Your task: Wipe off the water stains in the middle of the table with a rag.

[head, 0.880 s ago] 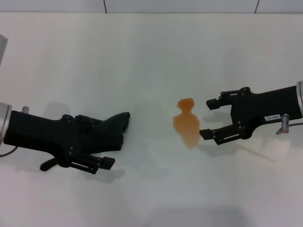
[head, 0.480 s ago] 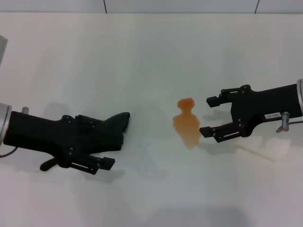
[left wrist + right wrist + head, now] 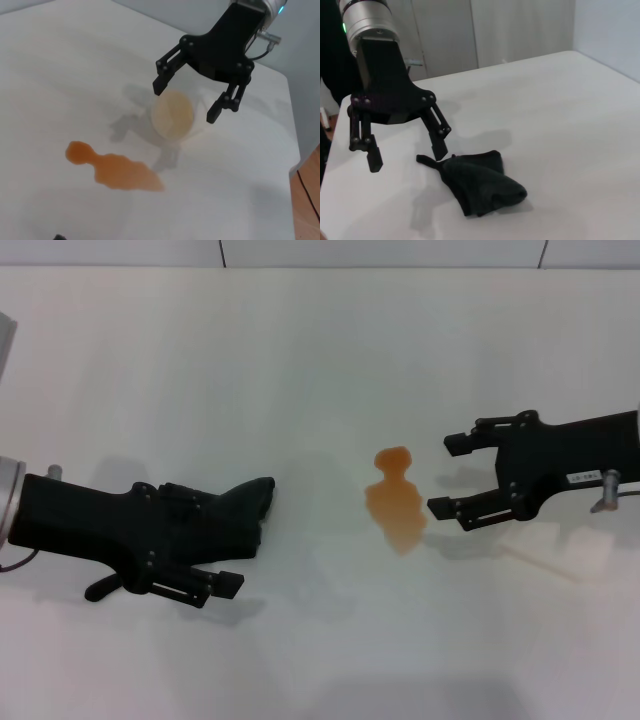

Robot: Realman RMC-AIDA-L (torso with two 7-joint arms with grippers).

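Nearby: cup (image 3: 172, 115) under right hand (image 3: 196, 89) (spread).

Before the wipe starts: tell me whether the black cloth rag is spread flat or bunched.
Bunched: the soft black cloth rag lies in a crumpled heap on the white table below the open left gripper.

We see a brightly and evenly lit white table (image 3: 320, 360), with light coming from overhead. Soft, faint grey shadows lie beneath the left gripper (image 3: 235, 540) and the right gripper (image 3: 450, 477), and a darker one under the rag (image 3: 480, 182). There is no harsh glare. The stains (image 3: 396, 500) look crisp, and all three views are sharp without visible motion blur.
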